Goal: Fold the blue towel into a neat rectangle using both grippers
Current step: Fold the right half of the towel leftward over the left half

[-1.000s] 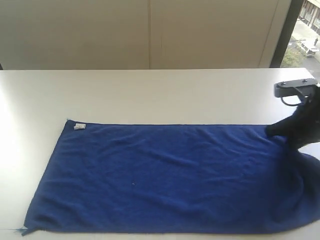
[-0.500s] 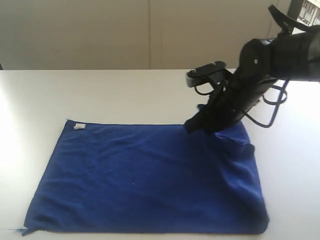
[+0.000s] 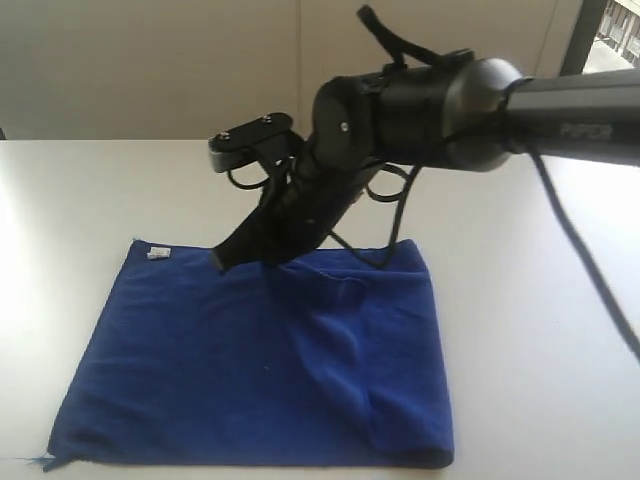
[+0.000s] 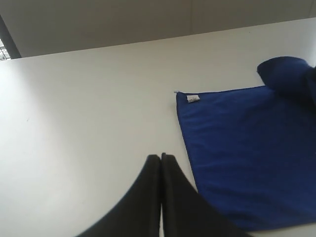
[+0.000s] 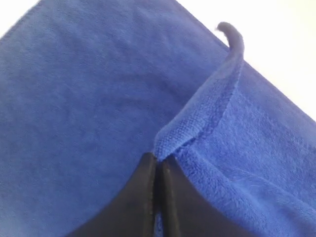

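Note:
The blue towel (image 3: 230,370) lies on the white table (image 3: 520,330), its right part lifted and doubled over toward the left. A small white tag (image 3: 159,253) marks its far left corner. My right gripper (image 3: 222,260) hangs low over the towel's far edge, shut on the towel's hem (image 5: 197,126), which sticks out from between its fingertips (image 5: 157,159). My left gripper (image 4: 161,157) is shut with nothing in it, above bare table beside the towel's (image 4: 247,148) tagged corner (image 4: 192,98). It is out of the exterior view.
The right arm (image 3: 420,100), lettered PIPER, reaches in from the right across the table's middle, with black cables (image 3: 390,230) hanging under it. A pale wall (image 3: 300,60) stands behind the table; a window strip (image 3: 610,40) is at far right.
My right gripper has swept from the table's right side leftward past the middle, dragging the towel's right end over the rest. The towel's spread has shrunk to about two thirds.

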Controlling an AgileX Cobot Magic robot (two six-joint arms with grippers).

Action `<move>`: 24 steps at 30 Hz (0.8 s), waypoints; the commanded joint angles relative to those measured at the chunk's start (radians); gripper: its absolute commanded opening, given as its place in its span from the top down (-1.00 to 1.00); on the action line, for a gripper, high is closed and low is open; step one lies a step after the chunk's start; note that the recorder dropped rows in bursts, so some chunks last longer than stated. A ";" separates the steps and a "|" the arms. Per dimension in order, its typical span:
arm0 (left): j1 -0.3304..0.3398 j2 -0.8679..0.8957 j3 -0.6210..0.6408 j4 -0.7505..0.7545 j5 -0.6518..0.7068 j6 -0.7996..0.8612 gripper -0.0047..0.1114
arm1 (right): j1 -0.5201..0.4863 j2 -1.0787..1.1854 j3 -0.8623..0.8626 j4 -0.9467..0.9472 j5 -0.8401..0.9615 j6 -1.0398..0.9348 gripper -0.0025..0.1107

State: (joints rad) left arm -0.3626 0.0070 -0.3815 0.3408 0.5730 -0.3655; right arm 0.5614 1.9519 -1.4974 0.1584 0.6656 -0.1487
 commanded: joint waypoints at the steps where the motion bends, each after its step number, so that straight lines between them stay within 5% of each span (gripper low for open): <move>1: 0.001 -0.007 0.005 -0.005 -0.005 0.001 0.92 | 0.060 0.056 -0.092 0.010 0.007 0.007 0.96; 17: 0.001 -0.007 0.005 -0.005 -0.005 0.001 0.92 | 0.141 0.247 -0.286 0.114 -0.018 0.022 0.92; 19: 0.001 -0.007 0.005 -0.005 -0.005 0.001 0.92 | 0.141 0.253 -0.286 0.146 -0.053 0.019 0.60; 21: 0.001 -0.007 0.005 -0.005 -0.005 0.001 0.92 | 0.141 0.248 -0.286 0.165 -0.100 0.019 -0.07; 23: 0.001 -0.007 0.005 -0.005 -0.005 0.003 0.92 | 0.136 0.221 -0.286 0.146 -0.098 -0.018 -0.37; 24: 0.001 -0.007 0.005 -0.005 -0.005 0.003 0.92 | 0.133 0.212 -0.286 0.134 -0.089 -0.030 -0.37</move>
State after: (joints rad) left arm -0.3626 0.0070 -0.3815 0.3408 0.5730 -0.3647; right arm 0.6984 2.2005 -1.7754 0.3123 0.5796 -0.1418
